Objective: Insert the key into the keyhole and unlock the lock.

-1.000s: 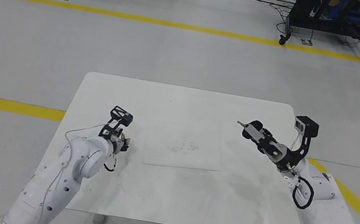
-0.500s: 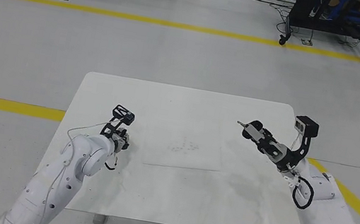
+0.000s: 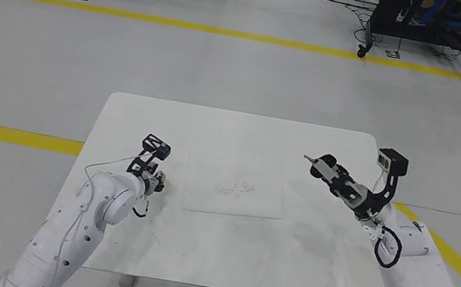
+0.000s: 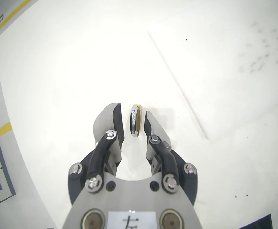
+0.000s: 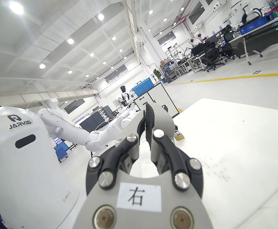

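A small brass padlock (image 4: 139, 118) with a silver shackle stands on edge on the white table (image 3: 241, 136), near its left side. My left gripper (image 4: 133, 112) is open and straddles the padlock, one finger on each side, the jaws close to it but not clamped. In the top view the left gripper (image 3: 156, 182) sits low over that spot. My right gripper (image 3: 312, 162) hovers above the right part of the table, shut, with the thin key (image 3: 306, 157) sticking out of its tip. The right wrist view shows its fingers (image 5: 149, 117) pressed together and the padlock (image 5: 180, 136) far off.
A thin, pale rectangular sheet (image 3: 234, 204) lies flat mid-table, its edge (image 4: 178, 86) running just beside the padlock. Faint dark smudges (image 3: 237, 186) mark the table centre. The table's left edge (image 4: 13, 121) is close to the left gripper.
The left wrist has shifted only very slightly over the padlock. The right arm and the key are where they were.
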`<state>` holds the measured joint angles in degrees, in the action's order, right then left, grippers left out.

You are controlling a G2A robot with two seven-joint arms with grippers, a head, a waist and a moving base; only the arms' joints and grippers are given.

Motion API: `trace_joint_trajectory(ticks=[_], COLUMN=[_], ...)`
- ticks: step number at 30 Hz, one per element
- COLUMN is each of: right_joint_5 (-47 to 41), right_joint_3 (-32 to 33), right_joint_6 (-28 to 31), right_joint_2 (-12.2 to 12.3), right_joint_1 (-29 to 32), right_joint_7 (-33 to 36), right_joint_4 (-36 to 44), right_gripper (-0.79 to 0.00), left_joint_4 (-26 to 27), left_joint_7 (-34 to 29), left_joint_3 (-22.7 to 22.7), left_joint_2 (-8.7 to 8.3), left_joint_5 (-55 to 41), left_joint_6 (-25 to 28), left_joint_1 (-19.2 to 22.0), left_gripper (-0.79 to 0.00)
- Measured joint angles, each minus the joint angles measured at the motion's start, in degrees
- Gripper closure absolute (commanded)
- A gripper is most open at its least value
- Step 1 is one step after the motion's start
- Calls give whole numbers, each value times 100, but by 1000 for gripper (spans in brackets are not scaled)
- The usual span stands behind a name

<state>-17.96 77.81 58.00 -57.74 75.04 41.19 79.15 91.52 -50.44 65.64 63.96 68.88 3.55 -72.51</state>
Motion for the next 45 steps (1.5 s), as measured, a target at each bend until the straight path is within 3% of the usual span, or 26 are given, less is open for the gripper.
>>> trace_joint_trajectory(ticks=[6, 9, 23, 26, 31, 40, 42, 45], right_joint_5=[0, 0, 0, 0, 0, 0, 0, -19], right_joint_3=[0, 0, 0, 0, 0, 0, 0, -20], right_joint_6=[0, 0, 0, 0, 0, 0, 0, -21], right_joint_2=[0, 0, 0, 0, 0, 0, 0, -7], right_joint_1=[0, 0, 0, 0, 0, 0, 0, 3], right_joint_7=[0, 0, 0, 0, 0, 0, 0, -22], right_joint_4=[0, 0, 0, 0, 0, 0, 0, 24], right_gripper=[0, 0, 0, 0, 0, 0, 0, 0], left_joint_4=[-11, -45, -225, -167, 61, 82, 94, -272], left_joint_7=[-34, -62, 22, 509, 1958, 1980, 2083, 1915], left_joint_3=[22, 20, 8, 108, 505, 489, 495, 627], left_joint_2=[11, 18, 63, 56, 15, 22, 50, 97], left_joint_5=[-18, -23, -48, 34, -229, -323, -620, -2037], left_joint_6=[11, 17, 31, 71, 410, 418, 693, 1333], left_joint_1=[1, 13, 117, 92, -249, -270, -311, -141], left_gripper=[-105, 0, 0, 0, 0, 0, 0, 0])
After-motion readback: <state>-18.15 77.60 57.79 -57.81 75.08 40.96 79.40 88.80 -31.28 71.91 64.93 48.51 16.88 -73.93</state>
